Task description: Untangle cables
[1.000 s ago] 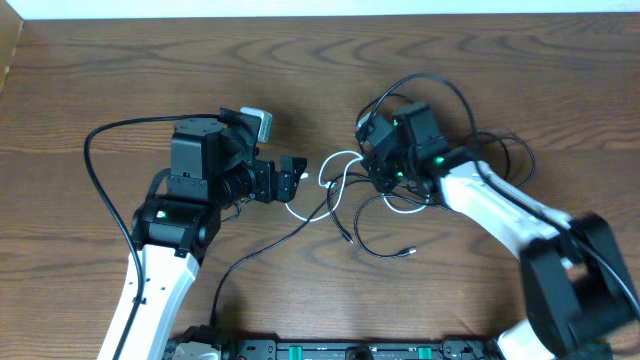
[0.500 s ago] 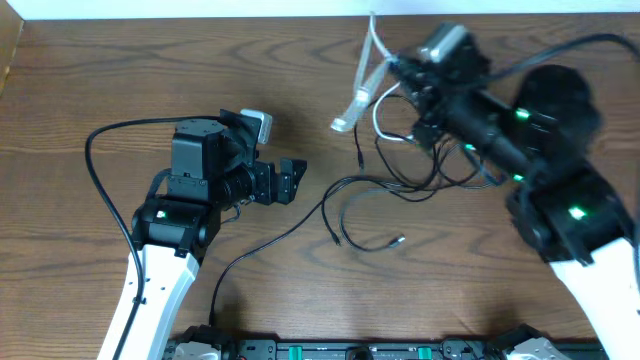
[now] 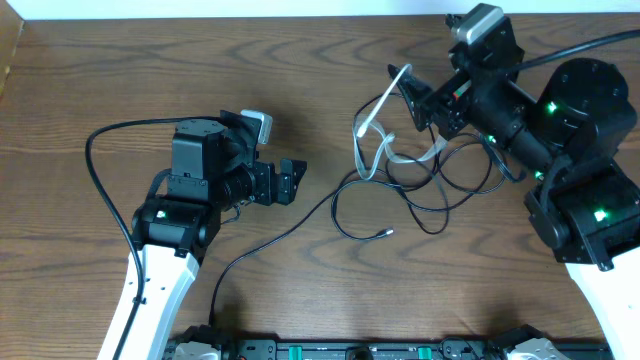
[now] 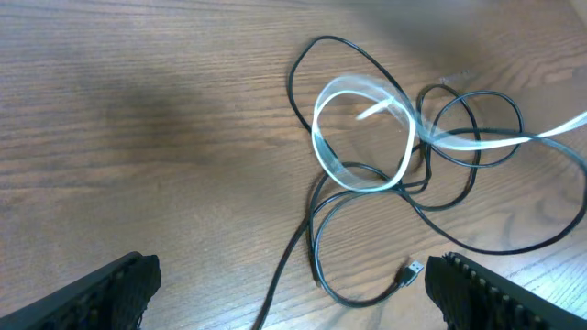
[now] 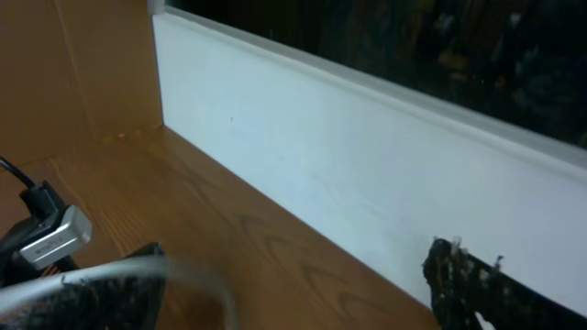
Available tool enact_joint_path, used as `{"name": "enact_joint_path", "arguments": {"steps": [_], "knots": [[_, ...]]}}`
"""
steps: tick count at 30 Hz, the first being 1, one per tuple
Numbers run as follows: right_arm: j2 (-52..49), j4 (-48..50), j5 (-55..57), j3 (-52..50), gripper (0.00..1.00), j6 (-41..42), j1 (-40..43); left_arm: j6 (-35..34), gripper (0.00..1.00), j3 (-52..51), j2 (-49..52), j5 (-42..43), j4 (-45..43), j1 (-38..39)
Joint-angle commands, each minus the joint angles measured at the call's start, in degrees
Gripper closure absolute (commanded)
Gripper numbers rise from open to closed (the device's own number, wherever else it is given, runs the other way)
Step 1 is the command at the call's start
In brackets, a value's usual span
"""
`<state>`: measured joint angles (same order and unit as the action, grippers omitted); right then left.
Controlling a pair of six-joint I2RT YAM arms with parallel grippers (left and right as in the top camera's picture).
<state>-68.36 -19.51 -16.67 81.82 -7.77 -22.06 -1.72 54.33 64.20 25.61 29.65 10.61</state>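
Brown wood-grain table [image 3: 120,60] fills the overhead view, with a strip of white wall [image 5: 303,174] along its far edge. Motion blur smears the white cable [image 3: 372,128] in the wrist views, but it is fairly sharp in the overhead view. It loops just beside the right gripper [image 3: 420,105] at the upper right, and whether it touches a finger is unclear. Under and below it, the black cable [image 3: 440,195] lies in loose loops on the wood and crosses the white one. Part of it runs beneath the right arm and is hidden there. One small plug [image 3: 386,233] lies free on the table.

Mostly wall and a dark window show in the right wrist view. The right gripper's fingers [image 5: 477,284] appear only at the lower corners, cut off and spread wide, with a white blur passing over one of them. At mid-left, the left gripper [image 3: 293,180] sits apart from both cables. Its fingers [image 4: 119,289] are wide apart and empty, with only their tips in frame.
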Motion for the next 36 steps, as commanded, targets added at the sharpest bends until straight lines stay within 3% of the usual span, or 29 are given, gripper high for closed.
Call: {"name": "enact_joint_path", "arguments": {"steps": [1, 5, 7, 8, 10, 11, 12, 13, 14, 17, 22, 26, 31, 36], "knots": [[-0.46, -0.02, 0.72, 1.01, 0.12, 0.17, 0.28, -0.57, 0.02, 0.15, 0.22, 0.94, 0.09, 0.15], [-0.44, 0.61, 9.09, 1.01, 0.14, -0.20, 0.35, -0.57, 0.02, 0.15, 0.22, 0.94, 0.15, 0.15], [-0.44, 0.94, 17.07, 1.01, 0.41, 0.55, 0.35, -0.57, 0.02, 0.15, 0.22, 0.94, 0.31, 0.15], [-0.44, 1.09, 22.01, 1.03, 0.60, 1.29, 0.35, -0.57, 0.02, 0.15, 0.22, 0.94, 0.33, 0.15], [-0.44, 0.74, 28.89, 1.01, 0.76, 2.99, 0.35, -0.55, 0.02, 0.15, 0.22, 0.94, 0.33, 0.15], [-0.44, -0.02, 30.03, 1.01, 0.75, 3.06, 0.35, -0.57, 0.02, 0.15, 0.22, 0.94, 0.33, 0.15], [-0.44, -1.20, 29.90, 1.01, 0.68, 3.10, 0.33, -0.55, 0.02, 0.15, 0.22, 0.94, 0.33, 0.15], [-0.46, -3.89, 29.51, 1.01, 0.44, 4.39, 0.33, -0.55, 0.02, 0.15, 0.22, 0.94, 0.33, 0.15], [-0.57, -6.67, 29.11, 1.01, 0.35, 6.01, 0.33, -0.55, 0.02, 0.15, 0.22, 0.94, 0.33, 0.15], [-1.46, -17.14, 25.20, 0.98, 0.29, 9.92, 0.33, -0.55, 0.02, 0.15, 0.22, 0.94, 0.35, 0.15], [-6.01, -35.80, 17.90, 0.90, 0.31, 16.85, 0.22, -0.55, 0.02, 0.15, 0.22, 0.92, 0.31, 0.15], [-10.93, -44.33, 16.26, 0.87, 0.34, 22.10, 0.22, -0.55, 0.02, 0.15, 0.22, 0.92, 0.28, 0.15], [-16.17, -46.16, 16.26, 0.22, 0.41, 33.97, 0.20, -0.55, 0.02, 0.15, 0.22, 0.92, 0.28, 0.13], [-19.39, -39.04, 15.17, -4.92, 0.44, 46.21, -0.28, -0.55, 0.02, 0.15, 0.22, 0.92, 0.31, 0.15]]}}
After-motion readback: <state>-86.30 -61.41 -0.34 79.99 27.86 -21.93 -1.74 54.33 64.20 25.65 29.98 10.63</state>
